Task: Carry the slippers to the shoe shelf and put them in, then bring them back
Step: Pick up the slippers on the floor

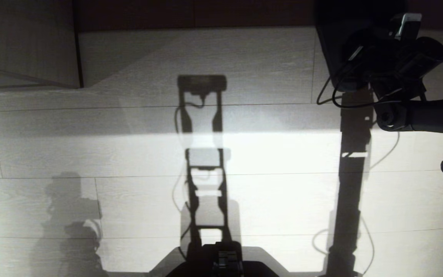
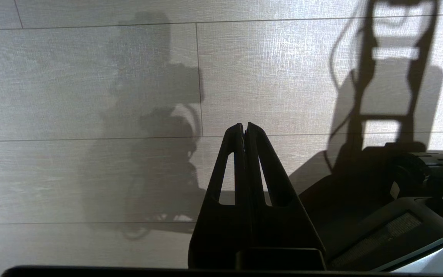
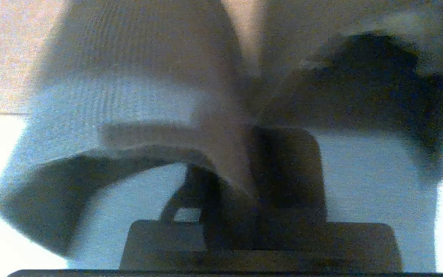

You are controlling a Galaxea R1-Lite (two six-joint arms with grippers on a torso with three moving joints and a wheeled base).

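The slippers [image 3: 137, 96] fill the right wrist view, two soft ribbed uppers lying side by side, touching, on the pale plank floor [image 1: 267, 154]. They are judged light, limp and easily folded, so the inner edges where the pair meets are the sensible place to be pinched together. The right gripper [image 3: 240, 165] is seen clenched on that seam, grasping the slippers. In the head view the slippers are hidden under the right arm's dark wrist, at the far right of the floor. Beyond the slippers, a dark wall band and a wood-grain panel [image 1: 25, 42] are seen. The left gripper [image 2: 244, 130] hangs parked, clenched on nothing, near the robot base [image 2: 398, 215]. Nothing is seen blocking a lift.
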